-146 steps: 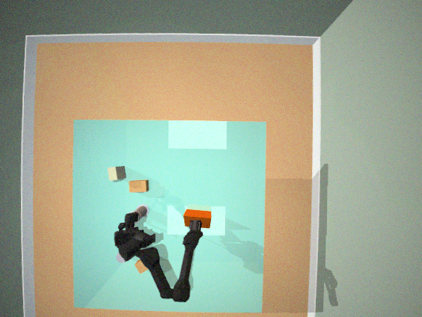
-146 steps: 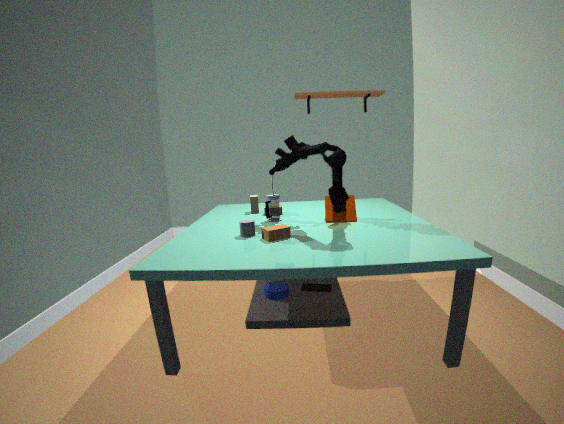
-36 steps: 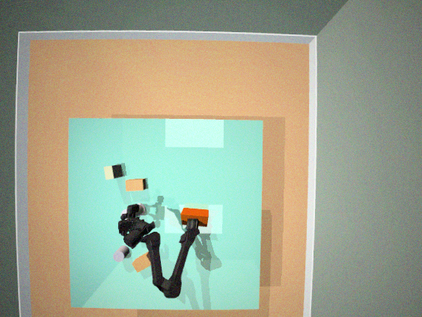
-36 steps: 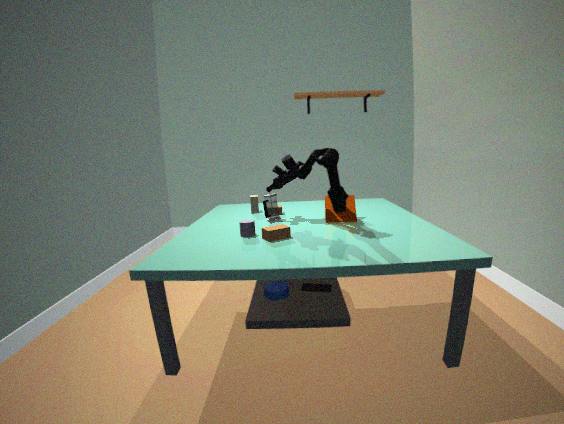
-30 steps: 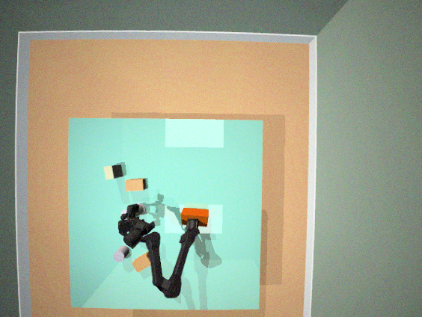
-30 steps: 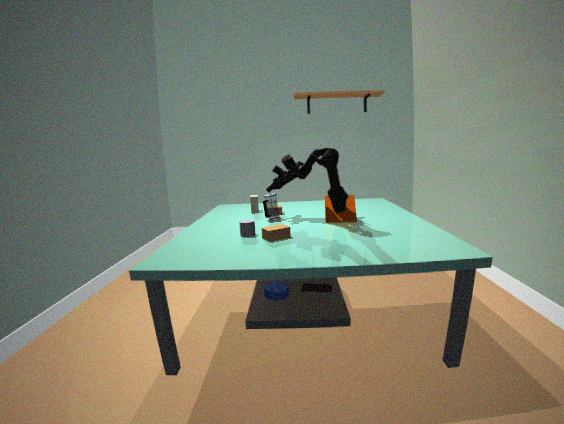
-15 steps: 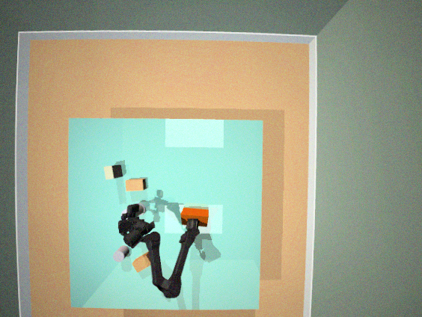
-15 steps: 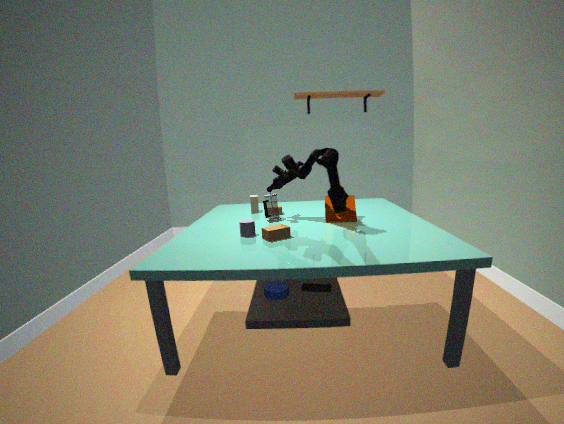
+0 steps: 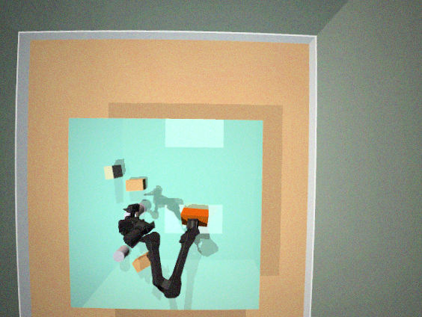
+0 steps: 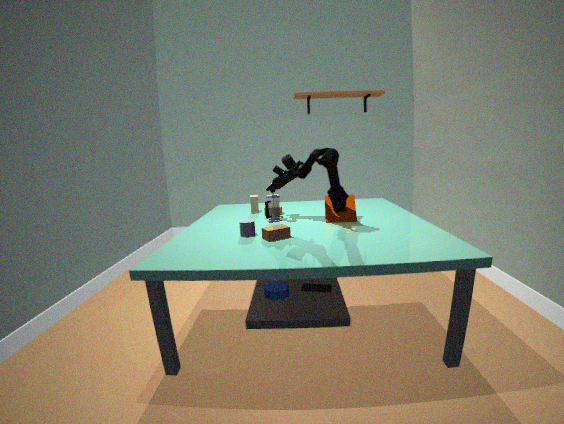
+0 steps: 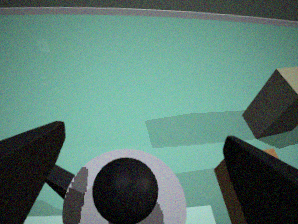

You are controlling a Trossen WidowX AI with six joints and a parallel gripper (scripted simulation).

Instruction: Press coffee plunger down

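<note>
A: Coffee press (image 10: 273, 206) stands upright on the turquoise table (image 10: 400, 240), toward its left half and well in from every edge. In the wrist view its black plunger knob (image 11: 125, 190) sits low against the pale lid (image 11: 170, 182).

B: And the gripper (image 11: 145, 165)?

A: Spread wide, holding nothing. One dark finger (image 11: 30, 160) is out to the left of the knob, the other at the right, with bare gaps on both sides. Neither touches the knob. In the exterior view the gripper (image 10: 274, 186) hangs just above the press.

B: What crowds it?

A: In the top view, a tan block (image 9: 135, 184) lies just beyond the press and a cream-and-black block (image 9: 113, 171) further out to the left. A lilac cylinder (image 9: 120, 254) and an orange-tan block (image 9: 141, 262) lie on the nearer side, close beside the forearm. The wrist view catches a dark-faced block (image 11: 274, 107) at upper right and an orange-brown edge behind the right finger.

B: Open room?

A: The far half of the table is wide and bare of objects to the right of the two blocks there, as is the whole right side past the orange base (image 9: 194, 215). The arm (image 9: 164, 262) folds back almost to the near edge, its elbow close to it. To the left of the press the tabletop runs open to the left edge.
</note>
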